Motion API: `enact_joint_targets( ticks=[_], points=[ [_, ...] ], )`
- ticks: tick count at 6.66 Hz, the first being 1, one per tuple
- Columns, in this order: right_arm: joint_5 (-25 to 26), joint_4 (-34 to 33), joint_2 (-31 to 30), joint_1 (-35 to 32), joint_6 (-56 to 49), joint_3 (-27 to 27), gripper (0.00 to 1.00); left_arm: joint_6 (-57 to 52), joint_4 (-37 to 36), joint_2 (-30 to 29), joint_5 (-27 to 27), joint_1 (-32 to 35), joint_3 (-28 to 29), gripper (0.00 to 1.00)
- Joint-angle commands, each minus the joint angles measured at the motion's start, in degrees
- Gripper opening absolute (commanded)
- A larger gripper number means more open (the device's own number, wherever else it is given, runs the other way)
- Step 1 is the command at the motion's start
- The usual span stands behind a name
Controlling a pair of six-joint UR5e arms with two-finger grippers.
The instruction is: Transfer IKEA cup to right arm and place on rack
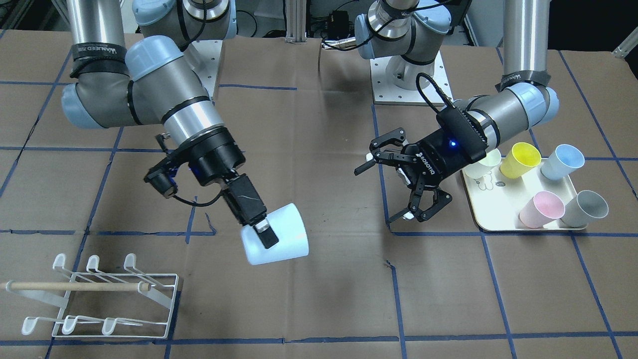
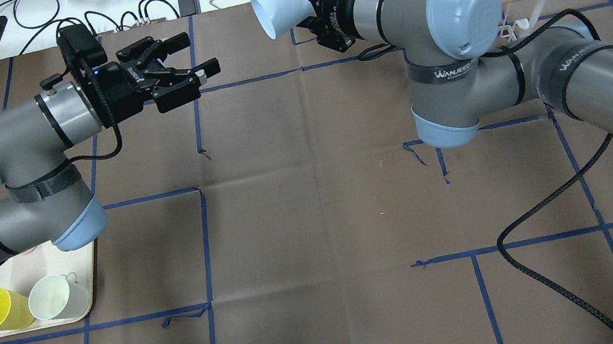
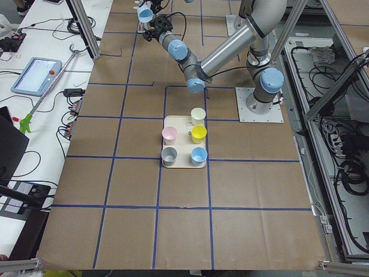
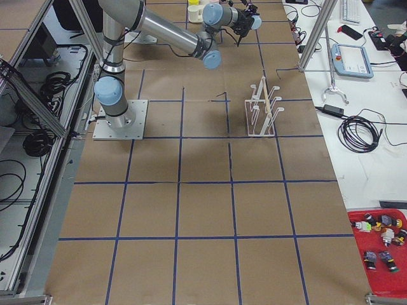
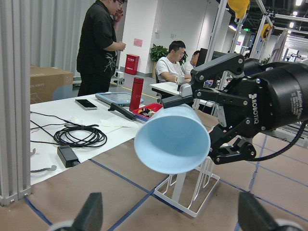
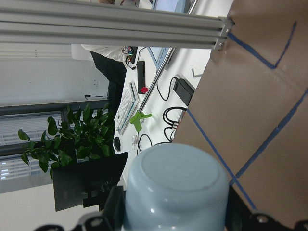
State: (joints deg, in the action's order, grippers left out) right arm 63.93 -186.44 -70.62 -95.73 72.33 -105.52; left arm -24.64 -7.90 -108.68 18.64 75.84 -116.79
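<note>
Handover is judged complete: the pale blue cup [image 1: 284, 239] is clamped in the right gripper [image 1: 260, 232], held aloft near the worktop's [image 1: 329, 309] operator-side edge. The left gripper [image 2: 197, 56] is spread apart and empty. Placement on the rack [image 1: 75, 286], beside that edge, is outstanding; the path between is judged unobstructed.

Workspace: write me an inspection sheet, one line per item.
Surface: table covered in brown paper with a blue tape grid.
Job's things: pale blue cup held in the air, on its side; rack empty, apart from it.
Clutter: tray holding five cups.
Grippers: right gripper shut on the cup; left gripper open, empty, beside the tray.
Cables: black braided cable loops over the table on the robot's right.
Surroundings: people at desks; red bin of small parts.
</note>
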Motion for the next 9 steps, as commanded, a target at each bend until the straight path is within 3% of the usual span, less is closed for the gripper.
enact_joint_targets(
  ticks=[1, 3, 4, 5, 7, 9],
  points=[
    [6.8, 0.1, -0.5, 6.5, -26.6, 0.4, 0.46, 1.8, 1.0, -2.2, 5.0, -1.0, 4.1, 0.98],
    [8.8, -0.4, -0.1, 10.7, -49.6, 2.1, 0.41, 8.5, 14.4, -1.4, 25.8, 0.3, 11.2, 0.99],
    [10.8, -0.5, 0.3, 11.8, -59.0, 2.9, 0.38, 11.2, 25.1, -0.4, 38.0, 2.8, 14.8, 0.99],
    [11.3, -0.5, 1.4, 12.2, -62.5, 3.7, 0.36, 15.7, 34.6, 0.3, 49.6, 7.2, 18.7, 0.99],
    [12.2, -9.1, 8.6, 15.0, -68.4, 6.4, 0.36, 21.5, 58.2, 2.4, 63.9, 12.4, 25.6, 0.99],
    [12.2, -13.4, 13.4, 15.7, -70.3, 7.9, 0.36, 21.6, 85.7, 8.8, 65.9, 12.7, 29.4, 0.99]
  ],
)
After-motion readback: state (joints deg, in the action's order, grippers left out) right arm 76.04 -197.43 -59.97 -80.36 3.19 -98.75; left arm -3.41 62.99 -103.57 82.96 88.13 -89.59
